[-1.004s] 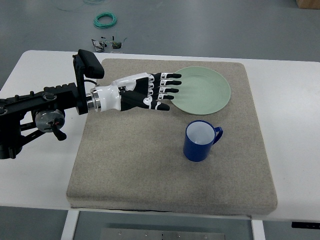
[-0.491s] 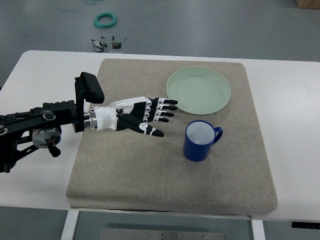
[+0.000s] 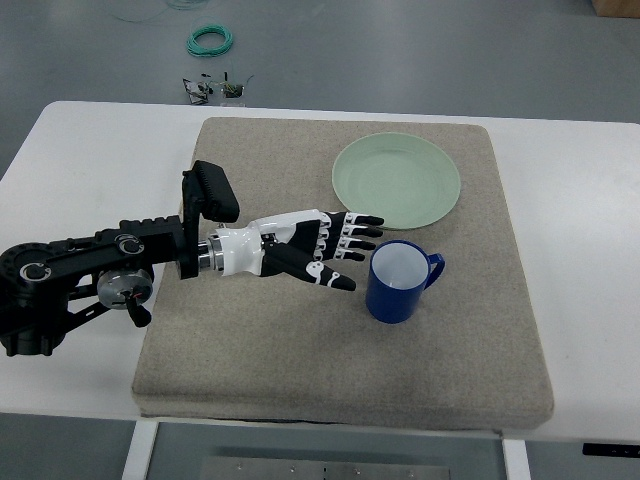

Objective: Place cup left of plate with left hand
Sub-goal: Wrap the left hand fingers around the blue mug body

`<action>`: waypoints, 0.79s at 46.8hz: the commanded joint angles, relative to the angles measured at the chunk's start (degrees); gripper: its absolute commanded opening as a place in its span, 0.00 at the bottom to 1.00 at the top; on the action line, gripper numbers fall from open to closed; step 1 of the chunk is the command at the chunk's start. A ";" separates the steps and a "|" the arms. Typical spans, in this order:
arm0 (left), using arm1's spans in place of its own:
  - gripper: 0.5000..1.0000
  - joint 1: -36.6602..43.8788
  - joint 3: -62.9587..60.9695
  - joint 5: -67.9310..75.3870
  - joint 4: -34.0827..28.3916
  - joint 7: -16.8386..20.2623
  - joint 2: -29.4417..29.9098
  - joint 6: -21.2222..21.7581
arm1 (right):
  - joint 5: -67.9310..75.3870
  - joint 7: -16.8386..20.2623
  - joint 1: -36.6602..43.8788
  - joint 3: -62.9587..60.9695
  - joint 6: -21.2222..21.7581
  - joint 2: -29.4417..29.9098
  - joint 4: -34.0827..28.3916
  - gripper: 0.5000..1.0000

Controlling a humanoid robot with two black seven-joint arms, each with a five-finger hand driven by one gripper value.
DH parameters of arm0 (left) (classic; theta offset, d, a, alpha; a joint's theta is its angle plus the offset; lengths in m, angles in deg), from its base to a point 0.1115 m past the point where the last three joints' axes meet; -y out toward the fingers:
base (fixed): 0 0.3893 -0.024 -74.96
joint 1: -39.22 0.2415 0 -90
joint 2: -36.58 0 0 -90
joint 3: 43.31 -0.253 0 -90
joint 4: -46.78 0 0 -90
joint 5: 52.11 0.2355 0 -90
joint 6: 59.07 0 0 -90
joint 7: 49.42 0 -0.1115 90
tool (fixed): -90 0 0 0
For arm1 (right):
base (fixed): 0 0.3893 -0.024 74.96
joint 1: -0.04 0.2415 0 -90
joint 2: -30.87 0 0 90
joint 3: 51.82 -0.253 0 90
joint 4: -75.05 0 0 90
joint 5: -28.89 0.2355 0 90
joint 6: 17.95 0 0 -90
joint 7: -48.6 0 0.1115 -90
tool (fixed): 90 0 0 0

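- My left hand (image 3: 310,250) reaches in from the left side over the grey mat (image 3: 250,350), palm turned sideways, fingers (image 3: 355,232) stretched out and spread, gripping nothing.
- My fingertips point at the blue cup (image 3: 400,281); they sit just beside its left wall, and I cannot tell whether any of them touches it.
- The cup stands upright on the mat, mouth up, white inside, its handle sticking out to the upper right.
- The cup is below the green plate (image 3: 396,181), close to the plate's lower rim but apart from it; it is not left of the plate.
- The plate lies flat on the far part of the mat, nearer the far edge than the near one.
- Left of the plate the mat is bare up to its far left corner; my forearm (image 3: 130,262) crosses the mat's left edge lower down.
- Right of the cup there is a bare strip of mat before its right edge, then white bench (image 3: 580,250).
- The near half of the mat, below my hand and the cup, is open to its front edge.
- Beyond the bench's far edge, on the floor, lie a green coil of cable (image 3: 210,40) and a small dark cluttered item (image 3: 218,89).
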 commanded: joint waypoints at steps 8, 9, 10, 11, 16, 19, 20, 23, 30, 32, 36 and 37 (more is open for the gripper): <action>0.98 0.09 -0.22 0.19 -0.63 0.00 -0.63 -0.10 | -0.05 0.01 0.01 0.00 0.10 0.00 0.00 0.87; 0.98 0.09 -0.22 0.45 -0.63 0.00 -0.63 -0.10 | 0.03 0.01 0.01 0.00 0.01 0.00 0.00 0.87; 0.98 0.09 -0.31 0.98 -0.63 0.00 -0.71 -0.10 | 0.04 0.01 0.01 0.00 0.01 0.00 0.00 0.87; 0.98 0.09 -0.22 1.85 -0.63 0.00 -0.89 -0.01 | -0.05 0.01 0.01 0.00 0.01 0.00 0.00 0.87; 0.98 1.14 0.30 7.39 -0.63 0.00 -2.29 0.34 | 0.04 0.01 0.01 0.00 0.01 0.00 0.00 0.87; 0.98 1.76 0.57 9.24 -0.98 0.00 -2.82 1.04 | -0.05 0.00 0.01 0.00 0.01 0.00 0.00 0.87; 0.98 1.76 0.57 9.33 -1.16 0.00 -2.91 1.22 | 0.03 0.01 0.01 0.00 0.01 0.00 0.00 0.87; 0.98 1.85 0.57 9.33 -1.33 0.00 -3.18 1.66 | 0.04 0.01 0.01 0.00 0.01 0.00 0.00 0.87; 0.98 1.94 0.66 8.89 -1.77 0.00 -4.23 2.27 | -0.05 0.01 0.01 0.00 0.01 0.00 0.00 0.87; 0.98 1.94 0.66 8.81 -2.30 0.00 -4.58 2.62 | 0.03 0.01 0.01 0.00 0.01 0.00 0.00 0.87; 0.99 2.03 0.74 8.72 -3.35 0.09 -5.37 3.41 | 0.04 0.01 0.01 0.00 0.01 0.00 0.00 0.87; 0.99 2.03 0.74 8.72 -3.70 0.09 -5.55 3.42 | -0.05 0.01 0.01 0.00 0.01 0.00 0.00 0.87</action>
